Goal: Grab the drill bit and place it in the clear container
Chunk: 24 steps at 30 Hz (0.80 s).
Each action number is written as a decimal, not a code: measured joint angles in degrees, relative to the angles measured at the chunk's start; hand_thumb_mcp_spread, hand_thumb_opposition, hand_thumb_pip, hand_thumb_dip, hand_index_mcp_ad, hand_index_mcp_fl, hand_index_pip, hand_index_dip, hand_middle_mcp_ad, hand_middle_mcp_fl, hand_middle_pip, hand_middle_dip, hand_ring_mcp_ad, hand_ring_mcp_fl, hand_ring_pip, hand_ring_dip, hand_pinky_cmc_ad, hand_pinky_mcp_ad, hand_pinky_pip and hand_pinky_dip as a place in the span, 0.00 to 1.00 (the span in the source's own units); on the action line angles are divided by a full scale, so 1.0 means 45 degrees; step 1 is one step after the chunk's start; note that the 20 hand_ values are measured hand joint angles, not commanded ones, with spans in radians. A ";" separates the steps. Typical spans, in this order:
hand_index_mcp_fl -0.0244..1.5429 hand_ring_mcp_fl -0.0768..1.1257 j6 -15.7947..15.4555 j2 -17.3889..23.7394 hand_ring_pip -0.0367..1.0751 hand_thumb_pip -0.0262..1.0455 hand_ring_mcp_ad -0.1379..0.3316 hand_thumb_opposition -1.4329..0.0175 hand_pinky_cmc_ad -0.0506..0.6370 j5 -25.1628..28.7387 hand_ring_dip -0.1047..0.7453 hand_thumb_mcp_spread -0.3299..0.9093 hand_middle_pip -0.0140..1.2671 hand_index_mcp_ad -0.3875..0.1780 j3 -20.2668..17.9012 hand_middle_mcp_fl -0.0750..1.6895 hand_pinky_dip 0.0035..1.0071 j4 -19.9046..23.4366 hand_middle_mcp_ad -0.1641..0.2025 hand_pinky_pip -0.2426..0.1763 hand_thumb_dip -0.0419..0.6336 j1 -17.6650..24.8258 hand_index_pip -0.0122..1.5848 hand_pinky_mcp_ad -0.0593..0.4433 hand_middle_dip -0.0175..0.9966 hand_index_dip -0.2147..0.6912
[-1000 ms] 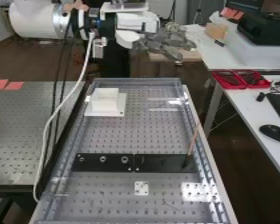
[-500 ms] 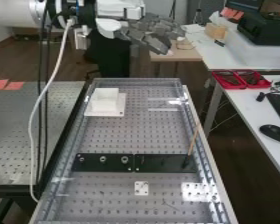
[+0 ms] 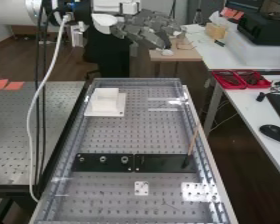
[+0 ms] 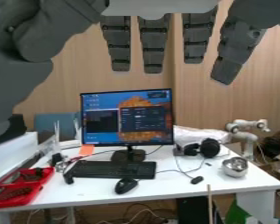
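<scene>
- Above and past the far end of the bench, well apart from everything lying there, the hand (image 3: pixel 147 29) hangs in the air.
- Its fingers (image 4: pixel 154 46) are straight and spread, the thumb set off to one side; it is released, gripping nothing.
- Below the hand and nearer the bench's near end, a black strip (image 3: pixel 160 162) lies across the perforated board, with small round fittings (image 3: pixel 103 159) in one half. They are too small to identify, so I cannot tell whether the drill bit is among them.
- Rising from the strip's other half, also well below the hand, a thin stick (image 3: pixel 192 140) leans, its dark end down on the strip.
- Around the board beneath the hand runs a clear-walled enclosure (image 3: pixel 137 79); whether it is the container meant, I cannot tell.
- Inside those walls, closer to the hand than the strip is, a white block (image 3: pixel 106 98) sits on a flat white base (image 3: pixel 97 113).
- Farther from the hand than the strip, a small white plate (image 3: pixel 142 188) lies on the board.
- Out past the fingertips, a desk holds a monitor (image 4: pixel 127 117), a keyboard (image 4: pixel 111 170), a mouse (image 4: pixel 126 185), red trays (image 4: pixel 17 192) and a shiny bowl (image 4: pixel 235 167).
</scene>
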 joint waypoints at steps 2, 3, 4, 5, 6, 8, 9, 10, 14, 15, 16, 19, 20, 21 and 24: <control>0.10 0.08 -0.0040 0.0000 0.12 0.22 0.79 0.55 0.77 -0.0032 0.16 0.43 0.12 0.59 0.0000 0.10 0.32 0.0003 0.69 0.33 0.10 0.0010 0.06 0.81 0.16 0.60; 0.10 0.08 -0.0045 0.0000 0.12 0.22 0.79 0.55 0.77 -0.0048 0.16 0.43 0.12 0.59 0.0002 0.10 0.32 0.0007 0.69 0.33 0.09 0.0016 0.06 0.81 0.16 0.60; 0.10 0.07 -0.0044 0.0000 0.12 0.22 0.79 0.55 0.77 -0.0051 0.16 0.43 0.12 0.59 0.0003 0.11 0.32 0.0009 0.68 0.33 0.09 0.0019 0.06 0.81 0.16 0.60; 0.10 0.07 -0.0035 0.0002 0.12 0.22 0.79 0.55 0.77 -0.0050 0.16 0.43 0.12 0.59 0.0004 0.11 0.32 0.0013 0.69 0.33 0.09 0.0022 0.06 0.81 0.16 0.60; 0.10 0.07 -0.0032 0.0002 0.12 0.22 0.79 0.55 0.77 -0.0053 0.16 0.43 0.12 0.59 0.0004 0.11 0.32 0.0015 0.69 0.33 0.09 0.0023 0.06 0.80 0.16 0.60; 0.10 0.07 -0.0015 0.0005 0.12 0.22 0.79 0.55 0.77 -0.0063 0.16 0.44 0.12 0.59 0.0003 0.11 0.32 0.0036 0.69 0.33 0.09 0.0023 0.06 0.81 0.16 0.59; 0.10 0.07 -0.0011 0.0005 0.12 0.22 0.79 0.55 0.77 -0.0076 0.16 0.44 0.12 0.59 0.0003 0.11 0.32 0.0046 0.69 0.33 0.09 0.0024 0.06 0.80 0.16 0.59; 0.10 0.07 -0.0009 0.0005 0.12 0.22 0.79 0.55 0.77 -0.0077 0.16 0.44 0.12 0.58 0.0003 0.11 0.32 0.0048 0.68 0.33 0.09 0.0026 0.06 0.81 0.16 0.59; 0.10 0.07 0.0003 -0.0005 0.12 0.22 0.79 0.55 0.77 -0.0091 0.16 0.44 0.12 0.58 0.0005 0.11 0.32 0.0077 0.68 0.33 0.09 0.0017 0.06 0.80 0.16 0.58; 0.10 0.07 0.0001 -0.0011 0.12 0.22 0.79 0.55 0.77 -0.0094 0.16 0.44 0.12 0.59 0.0006 0.11 0.32 0.0080 0.69 0.33 0.09 0.0011 0.06 0.81 0.16 0.58; 0.10 0.07 -0.0003 -0.0016 0.12 0.22 0.79 0.55 0.77 -0.0110 0.16 0.44 0.12 0.59 0.0010 0.11 0.32 0.0083 0.69 0.33 0.09 0.0007 0.06 0.81 0.16 0.58; 0.10 0.07 -0.0020 -0.0044 0.12 0.22 0.79 0.55 0.77 -0.0141 0.16 0.44 0.12 0.59 0.0030 0.11 0.32 0.0090 0.69 0.33 0.09 -0.0007 0.06 0.80 0.15 0.58; 0.10 0.07 -0.0013 -0.0054 0.12 0.22 0.79 0.55 0.77 -0.0152 0.16 0.44 0.12 0.59 0.0038 0.11 0.32 0.0092 0.69 0.33 0.09 -0.0013 0.06 0.81 0.15 0.58; 0.10 0.07 -0.0008 -0.0066 0.12 0.22 0.79 0.55 0.77 -0.0158 0.16 0.44 0.12 0.59 0.0047 0.11 0.32 0.0095 0.69 0.33 0.09 -0.0021 0.06 0.81 0.15 0.58; 0.10 0.07 -0.0016 -0.0096 0.12 0.23 0.79 0.55 0.77 -0.0162 0.16 0.44 0.12 0.59 0.0072 0.11 0.32 0.0091 0.69 0.33 0.10 -0.0039 0.06 0.81 0.16 0.58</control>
